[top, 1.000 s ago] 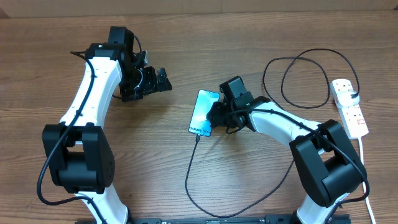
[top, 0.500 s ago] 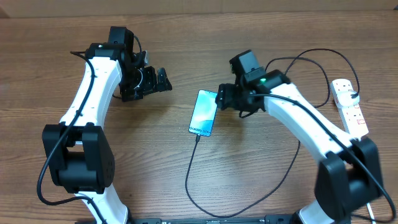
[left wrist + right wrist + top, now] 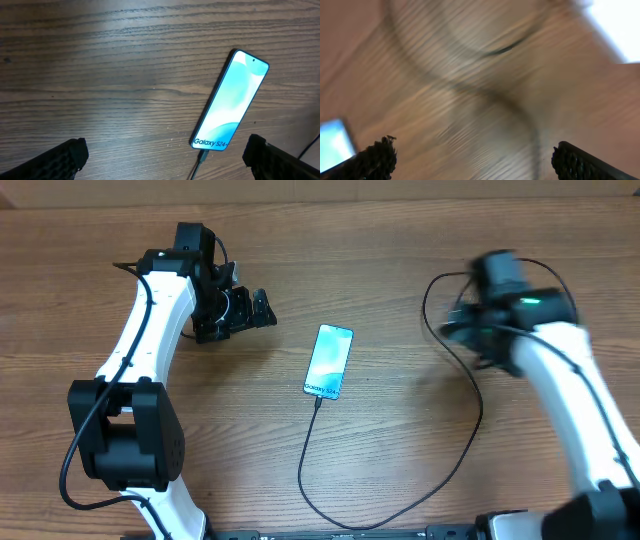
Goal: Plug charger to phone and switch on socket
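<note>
So, jaws first: the left gripper (image 3: pixel 262 308) has its jaws spread wide with nothing between them, and in the left wrist view its fingertips (image 3: pixel 60 159) sit at the two bottom corners over bare wood. The right gripper (image 3: pixel 480 162) is spread wide too, with each fingertip (image 3: pixel 372 161) out in a corner of its own view and only smeared wood and cable between them, so it isn't holding or touching anything. The whole right arm (image 3: pixel 540 350) is a blur in the overhead view. The phone (image 3: pixel 330 361) lies flat and screen up near the middle of the table (image 3: pixel 400 240), well apart from both grippers. Its long axis runs nearly front to back, tipped a little, and the "Galaxy S24" end points at the near edge. The charger (image 3: pixel 303 470) has its small tip at that near end and looks plugged in. From there the cable drops toward the near edge, sweeps right, climbs, and coils into loops under the blurred right arm. A white smear (image 3: pixel 615 25) in the top right corner of the right wrist view is too blurred to name. Room-wise, there's bare wood between the left gripper and the phone, and more between the phone and the loops.
</note>
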Available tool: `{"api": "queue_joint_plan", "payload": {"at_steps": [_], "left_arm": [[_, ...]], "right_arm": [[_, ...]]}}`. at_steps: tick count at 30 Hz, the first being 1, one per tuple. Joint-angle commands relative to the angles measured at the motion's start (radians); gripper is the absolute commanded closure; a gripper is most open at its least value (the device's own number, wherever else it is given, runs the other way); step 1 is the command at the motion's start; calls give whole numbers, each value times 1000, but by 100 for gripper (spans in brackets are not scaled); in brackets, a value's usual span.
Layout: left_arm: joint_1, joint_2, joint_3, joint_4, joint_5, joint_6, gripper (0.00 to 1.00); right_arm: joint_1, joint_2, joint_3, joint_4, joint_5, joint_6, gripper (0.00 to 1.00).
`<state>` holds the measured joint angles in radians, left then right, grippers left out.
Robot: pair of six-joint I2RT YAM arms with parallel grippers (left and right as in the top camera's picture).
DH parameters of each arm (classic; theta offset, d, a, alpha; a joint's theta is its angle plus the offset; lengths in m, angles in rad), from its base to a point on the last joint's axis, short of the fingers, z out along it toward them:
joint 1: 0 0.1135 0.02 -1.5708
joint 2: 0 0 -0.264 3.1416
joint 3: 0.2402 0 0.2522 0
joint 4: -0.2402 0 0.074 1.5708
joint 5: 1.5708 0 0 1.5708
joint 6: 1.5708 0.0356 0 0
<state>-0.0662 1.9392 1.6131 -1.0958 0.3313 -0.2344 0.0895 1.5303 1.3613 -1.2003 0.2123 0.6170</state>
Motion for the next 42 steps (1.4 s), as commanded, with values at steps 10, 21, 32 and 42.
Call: {"api": "queue_joint_plan", "payload": {"at_steps": [10, 21, 32, 42], "left_arm": [[-6, -29, 13, -2, -6, -9, 0], [-6, -29, 13, -2, -6, -9, 0], [-6, -29, 13, -2, -6, -9, 0], [-6, -29, 13, -2, -6, -9, 0]], "right_arm": [[-552, 3, 3, 37, -81, -159, 0], [-641, 14, -1, 132, -11, -178, 22], [-647, 104, -1, 302, 17, -388, 96], [-694, 271, -1, 367, 14, -454, 96]]}}
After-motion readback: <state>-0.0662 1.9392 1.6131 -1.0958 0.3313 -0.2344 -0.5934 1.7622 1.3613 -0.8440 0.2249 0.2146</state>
